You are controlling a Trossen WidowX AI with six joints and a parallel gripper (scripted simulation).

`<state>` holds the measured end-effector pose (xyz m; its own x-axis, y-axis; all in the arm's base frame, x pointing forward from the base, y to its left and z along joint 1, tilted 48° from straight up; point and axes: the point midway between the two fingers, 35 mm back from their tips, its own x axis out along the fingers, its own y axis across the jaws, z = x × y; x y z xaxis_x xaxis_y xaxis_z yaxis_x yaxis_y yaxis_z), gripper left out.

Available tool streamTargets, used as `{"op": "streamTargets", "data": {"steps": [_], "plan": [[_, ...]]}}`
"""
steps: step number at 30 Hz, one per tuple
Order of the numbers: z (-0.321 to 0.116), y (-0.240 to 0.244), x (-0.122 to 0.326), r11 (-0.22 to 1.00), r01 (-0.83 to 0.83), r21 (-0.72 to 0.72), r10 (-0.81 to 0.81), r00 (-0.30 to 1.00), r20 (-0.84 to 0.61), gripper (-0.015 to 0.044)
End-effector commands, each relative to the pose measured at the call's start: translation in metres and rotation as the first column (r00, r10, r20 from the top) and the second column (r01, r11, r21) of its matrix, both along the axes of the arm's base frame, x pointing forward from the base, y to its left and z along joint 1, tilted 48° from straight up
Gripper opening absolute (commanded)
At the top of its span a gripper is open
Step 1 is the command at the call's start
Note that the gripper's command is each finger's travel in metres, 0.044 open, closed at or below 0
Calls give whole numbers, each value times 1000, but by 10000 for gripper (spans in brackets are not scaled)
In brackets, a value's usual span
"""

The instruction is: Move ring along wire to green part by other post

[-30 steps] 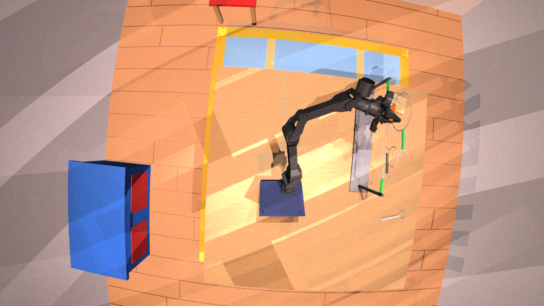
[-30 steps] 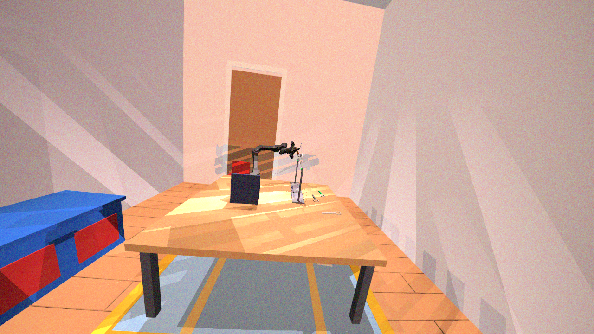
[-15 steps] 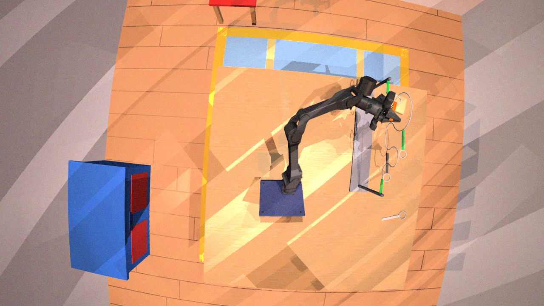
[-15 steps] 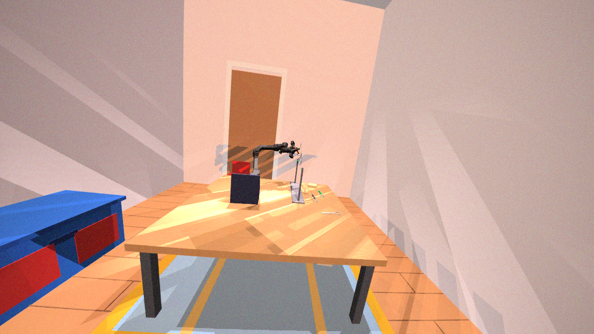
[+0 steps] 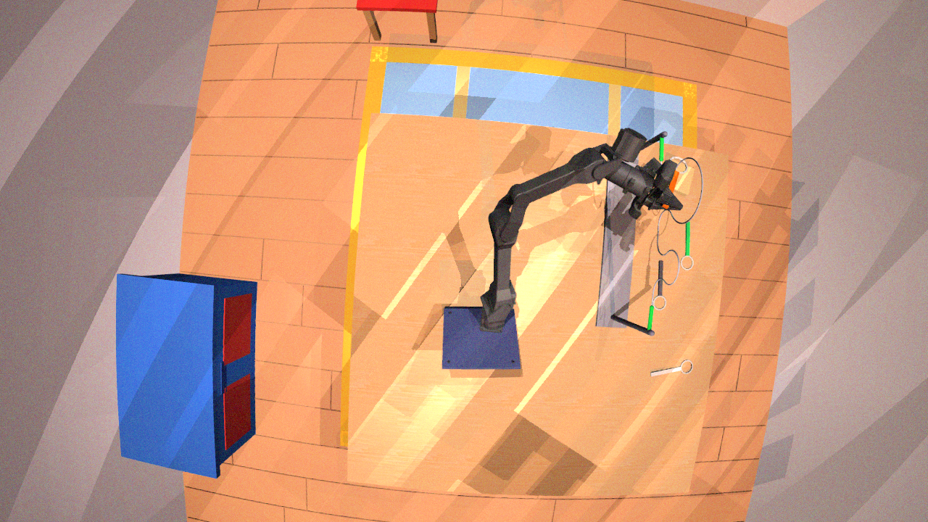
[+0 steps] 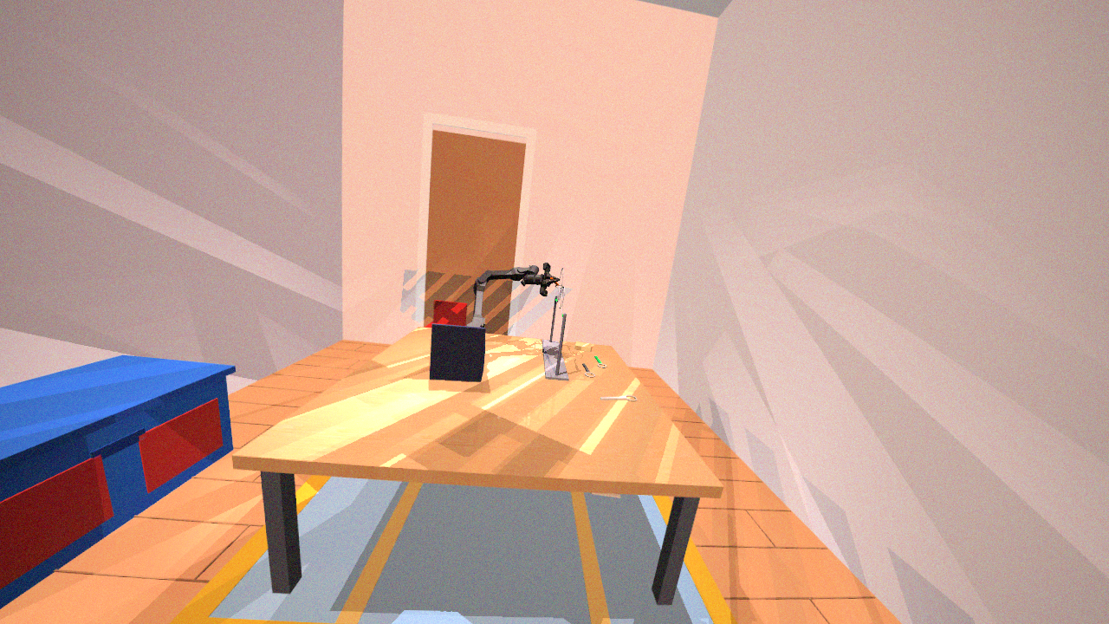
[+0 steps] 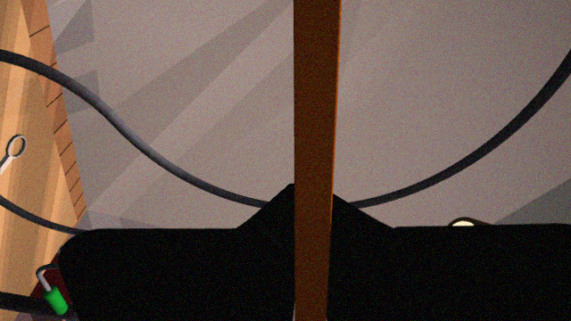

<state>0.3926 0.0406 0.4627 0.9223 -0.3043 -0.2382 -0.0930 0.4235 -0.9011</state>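
Orange, stiff and probably light, the handle (image 5: 673,180) (image 7: 314,111) sits clenched in the claw (image 5: 678,204) (image 6: 558,281) (image 7: 302,193) toward the far post (image 5: 655,138) (image 6: 554,321), best gripped mid-length, since a loose pinch might let it swivel against the wire (image 5: 702,188) (image 7: 178,175).

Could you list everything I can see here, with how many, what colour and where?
Table: one, light wood, under the rig
Wire: one, grey with green ends, between the posts
Posts: two, dark, on the grey base
Orange handle: one, in the gripper
Loose ring tools: three, with green, dark and white handles, on the table
Cabinet: one, blue with red fronts, beside the table
Red stool or chair: one, beyond the table
Rug: one, blue and yellow, under the table
Door: one, brown, far wall
Arm: one, black, on a blue plate
Gripper: one, black, at the arm's end
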Motion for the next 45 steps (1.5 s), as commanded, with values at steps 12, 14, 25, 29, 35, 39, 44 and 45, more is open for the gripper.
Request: {"op": "streamTargets", "data": {"steps": [12, 14, 25, 29, 35, 39, 44, 45], "plan": [[-3, 3, 0, 982, 7, 191, -5, 1000, -12, -150], [-3, 3, 0, 976, 8, 216, -5, 1000, -15, -150], [-7, 6, -1, 937, 14, 349, -4, 1000, -31, -150], [-8, 8, -1, 918, 17, 396, -2, 999, -36, -150], [-10, 10, -1, 885, 20, 464, 1, 999, -44, -150], [-11, 11, -1, 861, 23, 508, 3, 999, -50, -150], [-12, 13, -1, 827, 26, 562, 7, 998, -56, -150], [-13, 13, -1, 820, 27, 572, 7, 998, -57, -150]]}}
